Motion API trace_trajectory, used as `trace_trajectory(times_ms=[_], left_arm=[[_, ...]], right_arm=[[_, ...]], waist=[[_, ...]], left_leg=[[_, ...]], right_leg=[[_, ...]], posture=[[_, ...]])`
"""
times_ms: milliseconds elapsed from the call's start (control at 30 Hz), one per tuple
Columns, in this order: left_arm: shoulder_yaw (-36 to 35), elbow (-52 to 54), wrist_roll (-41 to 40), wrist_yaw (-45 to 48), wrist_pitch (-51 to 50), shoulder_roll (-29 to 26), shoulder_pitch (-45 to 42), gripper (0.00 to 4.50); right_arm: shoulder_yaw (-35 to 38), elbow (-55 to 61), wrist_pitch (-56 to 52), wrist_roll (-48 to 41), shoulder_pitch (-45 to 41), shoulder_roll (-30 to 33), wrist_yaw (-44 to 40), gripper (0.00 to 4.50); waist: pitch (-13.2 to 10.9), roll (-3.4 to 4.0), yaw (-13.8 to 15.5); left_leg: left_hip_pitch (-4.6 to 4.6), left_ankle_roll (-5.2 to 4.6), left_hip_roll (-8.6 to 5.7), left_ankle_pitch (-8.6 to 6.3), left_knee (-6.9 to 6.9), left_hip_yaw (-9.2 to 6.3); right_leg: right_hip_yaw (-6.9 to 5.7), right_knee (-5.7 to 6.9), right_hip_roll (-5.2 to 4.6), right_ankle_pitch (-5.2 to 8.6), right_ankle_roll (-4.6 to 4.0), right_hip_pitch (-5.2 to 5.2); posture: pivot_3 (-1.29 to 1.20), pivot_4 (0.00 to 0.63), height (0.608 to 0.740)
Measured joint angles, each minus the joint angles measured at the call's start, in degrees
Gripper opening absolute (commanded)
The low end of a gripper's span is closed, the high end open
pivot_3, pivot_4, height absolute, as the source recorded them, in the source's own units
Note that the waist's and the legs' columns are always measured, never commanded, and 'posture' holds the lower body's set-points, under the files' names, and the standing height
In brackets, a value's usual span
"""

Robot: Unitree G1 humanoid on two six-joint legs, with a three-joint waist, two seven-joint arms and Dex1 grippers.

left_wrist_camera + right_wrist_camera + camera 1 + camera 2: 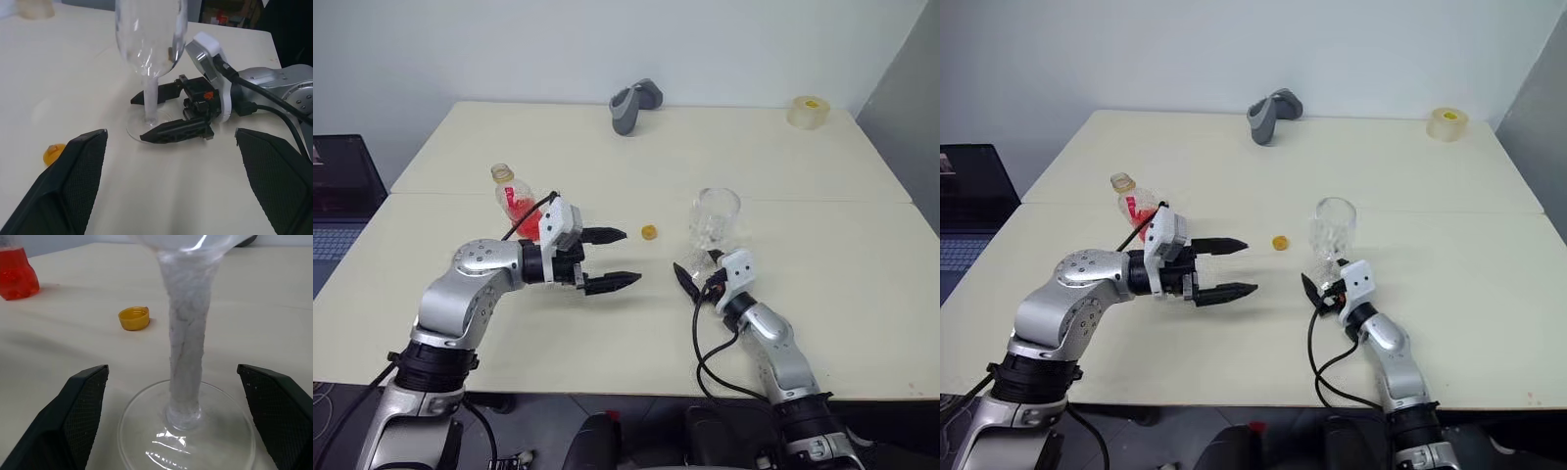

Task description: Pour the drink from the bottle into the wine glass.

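1. The left gripper is standing spread and empty; the uncapped bottle is standing upright just behind its wrist, nearer this arm.
2. The right gripper is bracketing the wine glass stem, jaws spread.

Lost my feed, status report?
Both pincers open: left empty, right astride wine glass stem. Bottle uncapped behind left arm. Cap on table, nothing blocking.

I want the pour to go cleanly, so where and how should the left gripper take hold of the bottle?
Grip the bottle around its body at the label band, coming in level from the robot's side. It stands upright with its cap already off, so a side grip keeps the open neck clear for tipping toward the wine glass. The left gripper already has its jaws open.
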State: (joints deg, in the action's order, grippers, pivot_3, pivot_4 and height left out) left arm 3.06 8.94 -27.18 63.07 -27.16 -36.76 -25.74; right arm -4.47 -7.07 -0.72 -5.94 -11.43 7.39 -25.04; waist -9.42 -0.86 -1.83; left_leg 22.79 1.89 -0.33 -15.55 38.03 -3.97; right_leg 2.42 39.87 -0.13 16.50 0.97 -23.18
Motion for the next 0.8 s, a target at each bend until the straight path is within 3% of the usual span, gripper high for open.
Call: trace_trajectory(times_ms=[367, 800], left_arm=[[-1.32, 3.88, 0.17, -3.82, 1.41, 0.03, 3.34, 4.5], [-3.88, 7.35, -1.08, -10.24, 1.33, 2.37, 7.93, 4.5]], right_arm=[[0.24, 9.78, -8.5, -3.89, 4.65, 9.16, -7.37, 4.48], [0.18, 29.47, -22.61, -12.86, 11.12, 20.62, -15.82, 4.48]], waist=[[-0.01, 0.0, 0.02], [-0.02, -0.02, 0.15]], left_leg=[[0.01, -0.01, 0.01, -0.01, 0.0, -0.02], [0.02, -0.01, 0.0, -0.01, 0.01, -0.05]], right_leg=[[-0.01, 0.0, 0.01, 0.0, 0.0, 0.0], [-0.03, -0.04, 0.0, 0.01, 0.01, 0.03]], posture=[[0.0, 0.15, 0.74], [0.0, 0.15, 0.74]])
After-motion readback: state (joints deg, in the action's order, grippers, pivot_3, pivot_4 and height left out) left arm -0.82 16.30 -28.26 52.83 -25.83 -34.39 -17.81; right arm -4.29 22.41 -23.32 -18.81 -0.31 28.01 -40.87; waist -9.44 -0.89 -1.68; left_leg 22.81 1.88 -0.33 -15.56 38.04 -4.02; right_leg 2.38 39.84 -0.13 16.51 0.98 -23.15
